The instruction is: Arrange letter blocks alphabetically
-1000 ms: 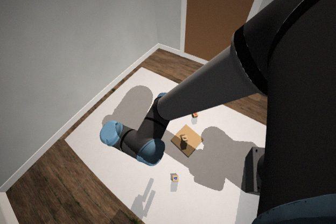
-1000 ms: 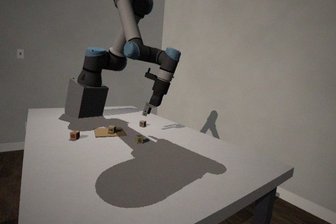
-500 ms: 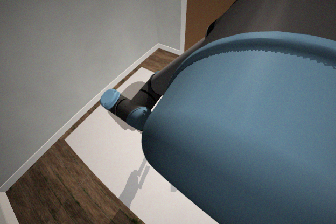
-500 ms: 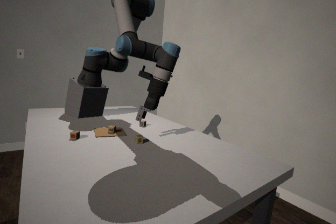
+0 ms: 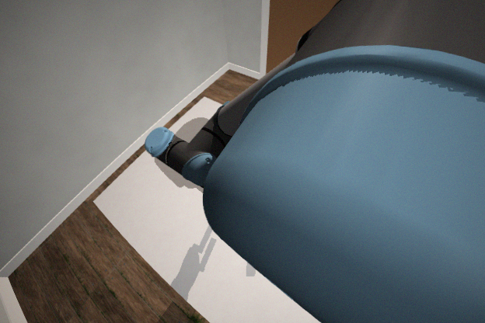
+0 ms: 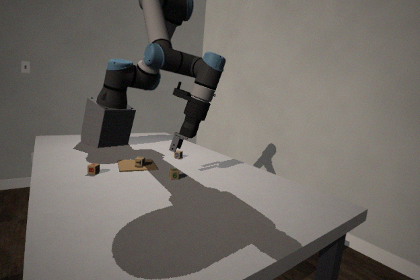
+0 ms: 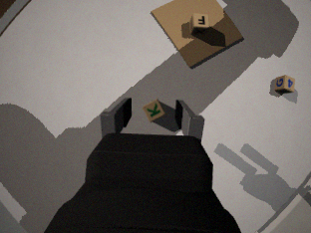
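Observation:
In the wrist view my gripper (image 7: 154,108) is open and empty, and a wooden block with a green K on top (image 7: 155,111) shows between its fingers, lower down on the table. In the exterior view the gripper (image 6: 176,146) hangs above that block (image 6: 174,173) without touching it. The brown mat (image 7: 197,25) lies flat, also seen in the exterior view (image 6: 137,165). On it sits a block with a dark F on top (image 7: 199,21). A block with a blue letter (image 7: 283,84) lies off the mat to the right.
The robot's base pedestal (image 6: 106,126) stands at the table's far end behind the mat. A wall runs close along the table's right side. In the top view the arm (image 5: 352,175) fills most of the picture and hides the blocks and the mat.

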`<state>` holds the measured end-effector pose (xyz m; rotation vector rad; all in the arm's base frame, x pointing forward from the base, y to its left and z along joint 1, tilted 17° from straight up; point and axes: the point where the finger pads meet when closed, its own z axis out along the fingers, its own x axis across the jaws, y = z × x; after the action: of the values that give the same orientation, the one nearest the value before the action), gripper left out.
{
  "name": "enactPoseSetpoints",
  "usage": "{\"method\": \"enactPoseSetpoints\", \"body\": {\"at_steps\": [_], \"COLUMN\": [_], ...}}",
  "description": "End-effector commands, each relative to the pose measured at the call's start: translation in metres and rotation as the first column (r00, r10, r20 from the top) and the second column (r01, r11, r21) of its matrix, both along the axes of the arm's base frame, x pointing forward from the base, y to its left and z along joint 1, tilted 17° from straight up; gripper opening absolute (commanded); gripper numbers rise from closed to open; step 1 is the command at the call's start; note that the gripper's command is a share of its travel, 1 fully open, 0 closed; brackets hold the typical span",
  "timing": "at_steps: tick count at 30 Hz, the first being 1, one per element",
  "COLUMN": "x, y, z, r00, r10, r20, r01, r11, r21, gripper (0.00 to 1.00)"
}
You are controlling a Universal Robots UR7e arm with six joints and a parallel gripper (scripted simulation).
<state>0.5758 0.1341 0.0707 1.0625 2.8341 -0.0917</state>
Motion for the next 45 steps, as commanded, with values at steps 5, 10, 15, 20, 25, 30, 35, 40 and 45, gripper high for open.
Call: {"method": "enactPoseSetpoints", "body": {"at_steps": [5,10,15,20,25,30,35,40,45], "x": [0.000,0.000,0.000,0.000,0.000,0.000,-0.003,-0.022,-0.042], "y": [0.000,0.000,0.000,0.000,0.000,0.000,-0.002,-0.015,-0.026], "z": [0.001,0.001,0.001,0.001,0.001,0.001,0.000,-0.006,-0.012], "r00": [1.000,1.000,1.000,1.000,1.000,1.000,1.000,1.000,1.000], "r10": [0.000,0.000,0.000,0.000,0.000,0.000,0.000,0.000,0.000], "r20": [0.002,0.002,0.002,0.002,0.002,0.002,0.002,0.002,0.002], "r01": [0.000,0.000,0.000,0.000,0.000,0.000,0.000,0.000,0.000], "r11": [1.000,1.000,1.000,1.000,1.000,1.000,1.000,1.000,1.000], "r21": [0.000,0.000,0.000,0.000,0.000,0.000,0.000,0.000,0.000], "gripper": [1.00,1.00,1.00,1.00,1.00,1.00,1.00,1.00,1.00]}}
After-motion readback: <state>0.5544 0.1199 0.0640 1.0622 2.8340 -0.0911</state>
